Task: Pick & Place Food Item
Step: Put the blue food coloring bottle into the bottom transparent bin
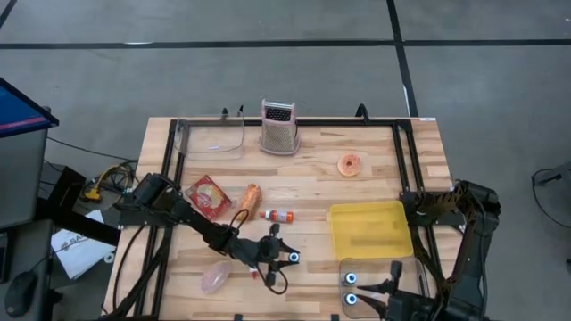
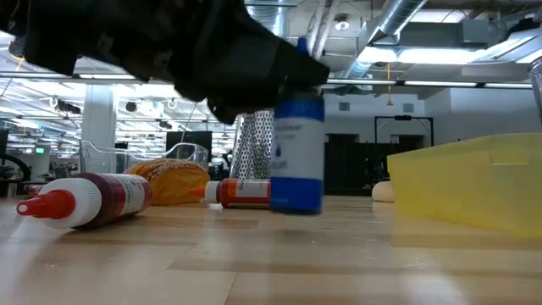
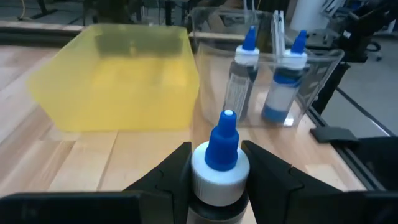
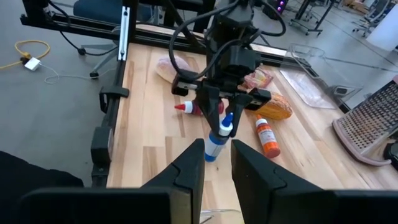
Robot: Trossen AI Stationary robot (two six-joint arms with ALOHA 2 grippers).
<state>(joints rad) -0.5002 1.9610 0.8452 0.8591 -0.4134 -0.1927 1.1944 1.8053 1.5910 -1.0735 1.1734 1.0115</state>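
Note:
A small bottle with a blue label, white collar and blue nozzle [image 2: 296,161] stands upright near the table's near middle, held by my left gripper [image 1: 282,257]. The right wrist view shows that bottle [image 4: 216,144] under the left gripper's fingers. Two similar blue-capped bottles [image 3: 283,81] stand in a clear tub [image 1: 379,267] at the near right. A yellow bin [image 1: 370,227] sits just beyond the tub. My right gripper [image 4: 216,165] is open and hovers over the clear tub, touching nothing. My left gripper pinches the bottle between its two fingers [image 3: 177,171] at the white collar [image 3: 214,177], just below the blue nozzle. The fingers reach in slanting down from the table's left side. The bottle is upright; whether its base [image 2: 296,207] rests on the table cannot be told.
A red-capped sauce bottle [image 2: 85,199] and a pink item [image 1: 216,278] lie near the left gripper. An orange bottle [image 1: 278,216], a bread roll [image 1: 252,196] and a packaged food [image 1: 207,196] lie farther back. A donut [image 1: 349,165], a grater [image 1: 278,127] and a clear container [image 1: 212,138] sit near the far edge.

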